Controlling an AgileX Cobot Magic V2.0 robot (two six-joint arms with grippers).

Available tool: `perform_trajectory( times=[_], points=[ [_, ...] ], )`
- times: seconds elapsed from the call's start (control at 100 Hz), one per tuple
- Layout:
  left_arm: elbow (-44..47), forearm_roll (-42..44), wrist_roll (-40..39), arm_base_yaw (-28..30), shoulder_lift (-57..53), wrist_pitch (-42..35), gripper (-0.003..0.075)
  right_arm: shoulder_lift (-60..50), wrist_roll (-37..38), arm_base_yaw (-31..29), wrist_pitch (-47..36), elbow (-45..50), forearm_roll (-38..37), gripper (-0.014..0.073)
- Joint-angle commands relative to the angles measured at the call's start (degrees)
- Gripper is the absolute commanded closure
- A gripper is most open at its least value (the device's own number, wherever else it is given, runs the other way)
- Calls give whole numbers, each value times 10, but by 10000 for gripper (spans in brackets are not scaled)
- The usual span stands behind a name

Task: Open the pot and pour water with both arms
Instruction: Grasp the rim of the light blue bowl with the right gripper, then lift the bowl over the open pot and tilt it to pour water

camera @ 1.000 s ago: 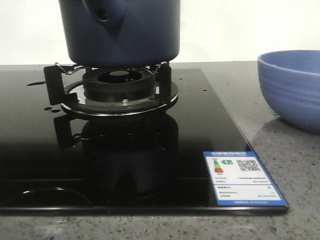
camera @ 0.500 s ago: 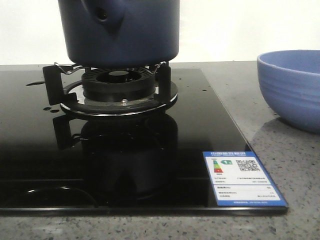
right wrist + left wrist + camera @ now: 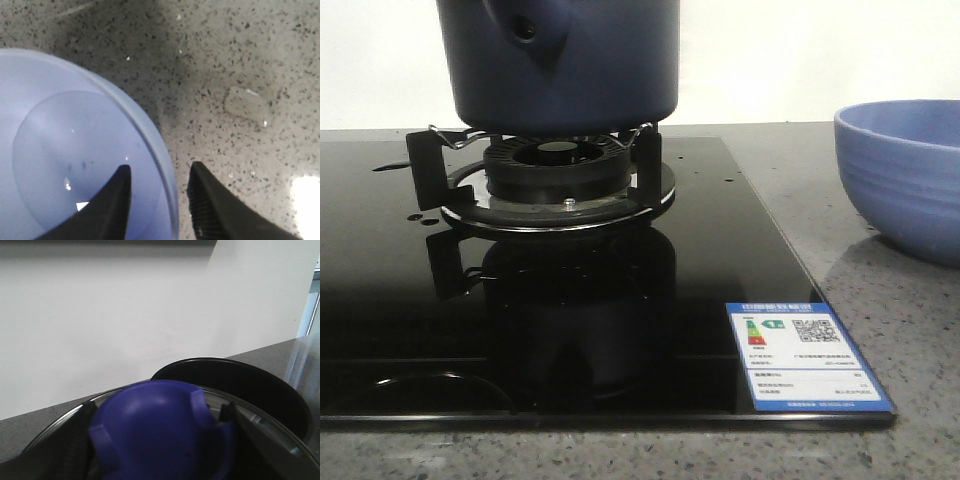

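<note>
The dark navy pot (image 3: pixel 570 60) stands on the burner grate, its pierced side lug (image 3: pixel 525 30) facing the front; its top is cut off in the front view. In the left wrist view my left gripper (image 3: pixel 157 415) is shut on the blue knob (image 3: pixel 160 440) of a glass lid (image 3: pixel 265 427), with the pot's dark open mouth (image 3: pixel 235 385) behind the lid. In the right wrist view my right gripper (image 3: pixel 159 175) is open and straddles the rim of the periwinkle bowl (image 3: pixel 60 150), one finger inside and one outside. Neither gripper shows in the front view.
The burner (image 3: pixel 558 170) sits on a black glass hob (image 3: pixel 720 230) with a blue-edged label (image 3: pixel 805 355) at its front right corner. The periwinkle bowl (image 3: pixel 905 175) stands on the speckled grey counter (image 3: pixel 910 340) right of the hob. A white wall is behind.
Pot and bowl stay in place in the front view. Only a faint curved reflection at the hob's front left has shifted slightly.
</note>
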Motion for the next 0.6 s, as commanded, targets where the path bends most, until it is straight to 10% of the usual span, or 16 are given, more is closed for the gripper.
perform_trajectory(
  times=[0.0, 0.59],
  points=[
    [-20, -34, 0, -4, -11, 13, 459, -10, -3, -3, -26, 1, 12, 364],
    [-20, -34, 0, -4, -11, 12, 459, -24, -27, -3, -72, 33, 66, 662]
  ],
)
